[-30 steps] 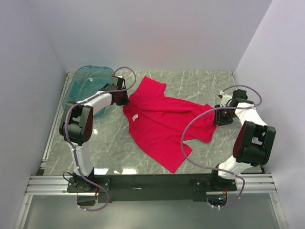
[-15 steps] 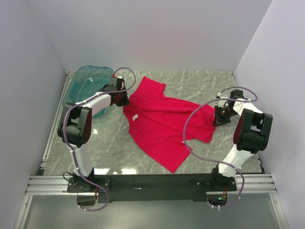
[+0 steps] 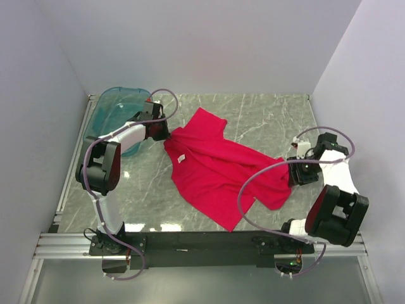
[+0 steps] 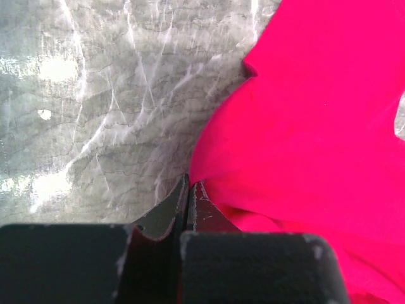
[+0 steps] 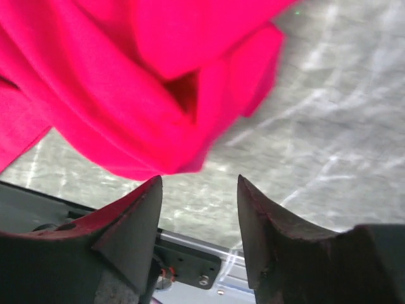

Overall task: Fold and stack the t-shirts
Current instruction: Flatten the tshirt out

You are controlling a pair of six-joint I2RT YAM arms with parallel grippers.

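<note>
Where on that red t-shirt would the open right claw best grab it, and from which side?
Probably the bunched fold at the right edge of the t-shirt, approached low from the right, where the open right gripper faces it. That lump rises off the table, so fingers can close around it; the flat middle offers little to pinch.

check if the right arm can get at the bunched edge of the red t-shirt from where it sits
Probably yes. The jaws of the right arm stand open just short of the bright red soft fabric t-shirt, whose bunched edge lies straight ahead, with nothing in between.
</note>
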